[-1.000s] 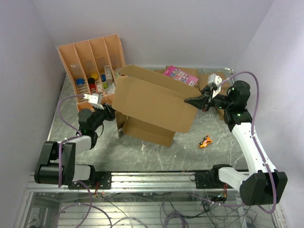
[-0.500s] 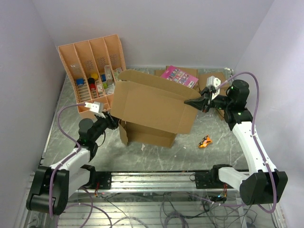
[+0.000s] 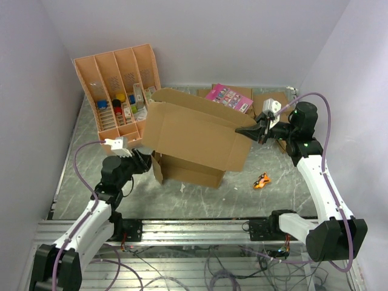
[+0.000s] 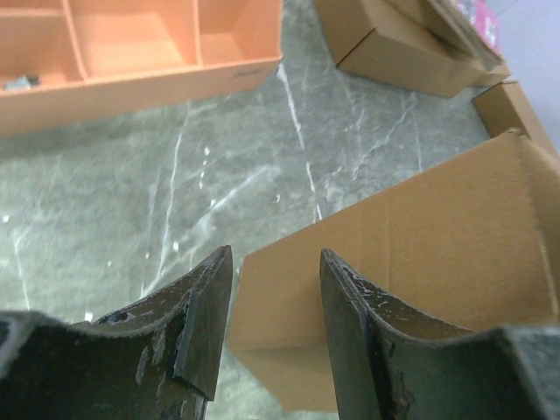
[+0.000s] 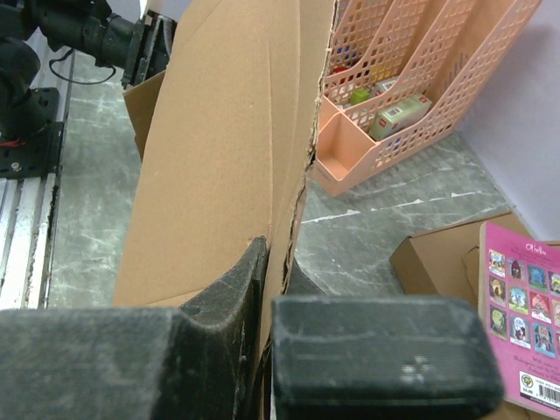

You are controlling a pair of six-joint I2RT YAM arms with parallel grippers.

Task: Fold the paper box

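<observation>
The paper box is a large brown cardboard piece, held half-raised in the middle of the table with its flaps hanging down. My right gripper is shut on its right edge, and in the right wrist view the cardboard wall runs between the fingers of this gripper. My left gripper is at the box's lower left corner. In the left wrist view its jaws stand apart, and a flap corner lies just beyond them, not pinched.
An orange-tan compartment tray holding small items stands at the back left. A pink booklet lies on small brown boxes at the back right. A small orange object lies on the table by the right arm. Walls close in on three sides.
My left arm has drawn back toward the near edge and its jaws have widened. The box's left lower flap has shifted slightly. The right gripper has kept its hold.
</observation>
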